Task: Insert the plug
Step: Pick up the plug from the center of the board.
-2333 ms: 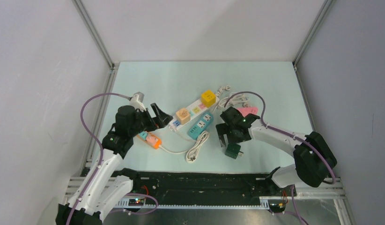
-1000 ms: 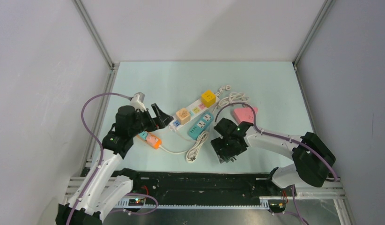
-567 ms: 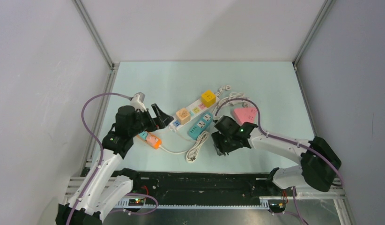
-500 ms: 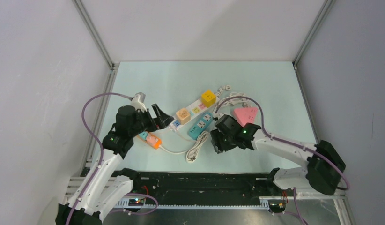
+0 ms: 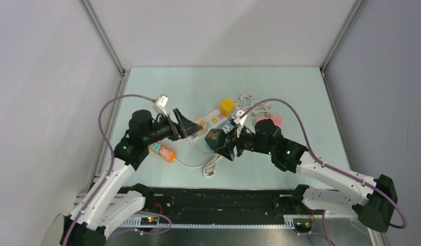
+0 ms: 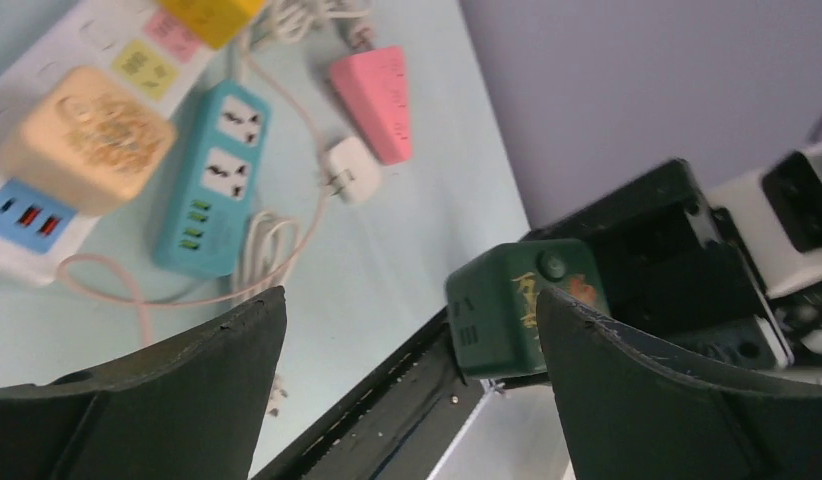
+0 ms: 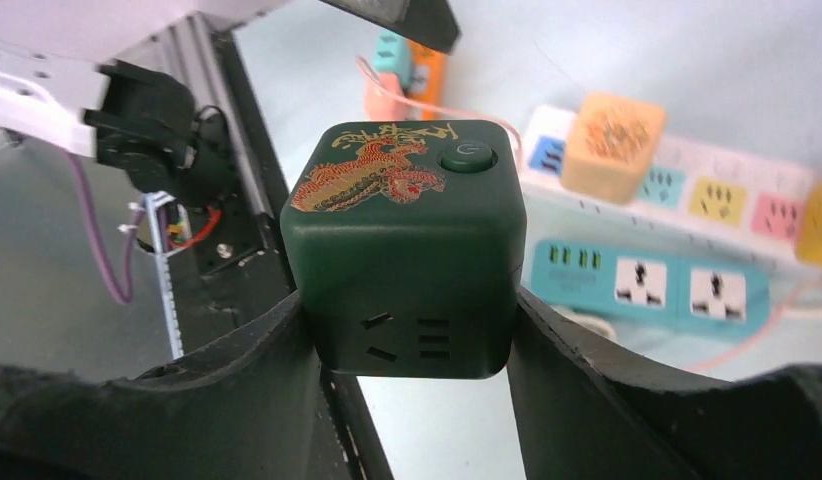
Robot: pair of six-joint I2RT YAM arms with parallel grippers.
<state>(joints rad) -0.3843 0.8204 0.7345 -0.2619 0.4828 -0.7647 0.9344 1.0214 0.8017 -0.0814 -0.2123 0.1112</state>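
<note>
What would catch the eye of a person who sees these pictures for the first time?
First, the dark green cube-shaped plug adapter with a gold and red dragon print, clamped in the right end effector and held above the table. Beyond it lie the teal plastic power strip and the white power strip that carries a peach cube adapter, with the left end effector wide open near them.

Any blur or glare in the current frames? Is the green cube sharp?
Top view: even diffuse light, no glare, faint shadows. Right wrist view: green cube crisp, print readable; right gripper's fingers soft at the bottom edge, teal power strip behind slightly soft. Left wrist view: cube fairly crisp, strips blurred, left gripper's fingers fairly crisp.
</note>
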